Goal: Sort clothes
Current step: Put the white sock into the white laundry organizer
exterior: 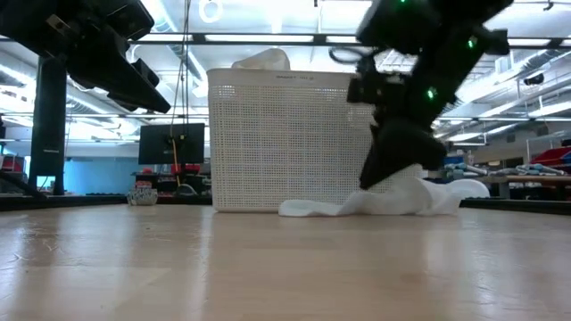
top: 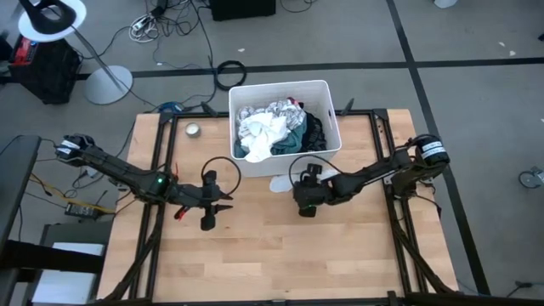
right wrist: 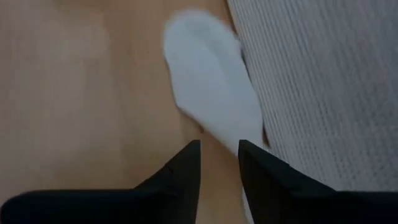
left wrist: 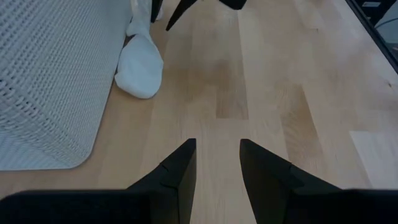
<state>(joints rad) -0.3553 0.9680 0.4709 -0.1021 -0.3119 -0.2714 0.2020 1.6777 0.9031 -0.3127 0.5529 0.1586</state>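
Light wood-plank table [top: 280, 255] on a dark frame, standing on grey floor crossed by black tape lines. White perforated bin [top: 326, 102] at the table's far middle, heaped with clothes [top: 274, 127]: white, teal, black and leaf-print pieces. Small round tin [top: 193, 130] on the wood left of the bin. White sock [right wrist: 211, 93] flat on the table, touching the bin's near wall. Right gripper [top: 306, 206] low at the sock, just in front of the bin; fingers [right wrist: 186, 168] narrowly apart with the sock's end lying ahead of their tips, grip not confirmed. Left gripper [top: 209, 218] over bare wood, left of the right gripper; fingers [left wrist: 180, 171] apart, holding nothing. Beyond the table: lamp stand [top: 100, 72] with round base, loose cables [top: 161, 21], dark case at the far left. Low view: ceiling light strips, a dark monitor [exterior: 171, 143], cluttered benches behind.
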